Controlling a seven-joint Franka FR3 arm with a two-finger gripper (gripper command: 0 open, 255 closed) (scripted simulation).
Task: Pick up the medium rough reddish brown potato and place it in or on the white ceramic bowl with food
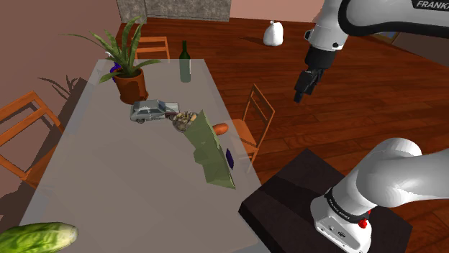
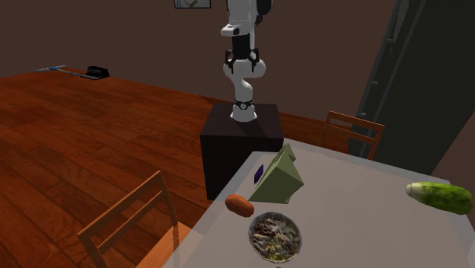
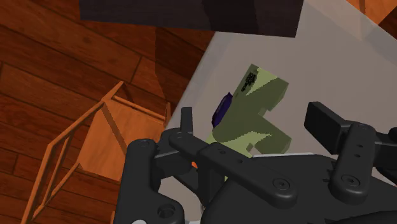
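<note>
Second exterior view: oval orange-red potato (image 2: 240,205) beside round food-filled bowl (image 2: 252,237); fingers (image 3: 186,124) apart (empty).

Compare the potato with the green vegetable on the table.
The potato is reddish orange; the green vegetable is mottled green. The potato is clearly smaller than the green vegetable. The potato lies beside the bowl; the green vegetable lies far from it. Both are elongated and rest on the table.
</note>
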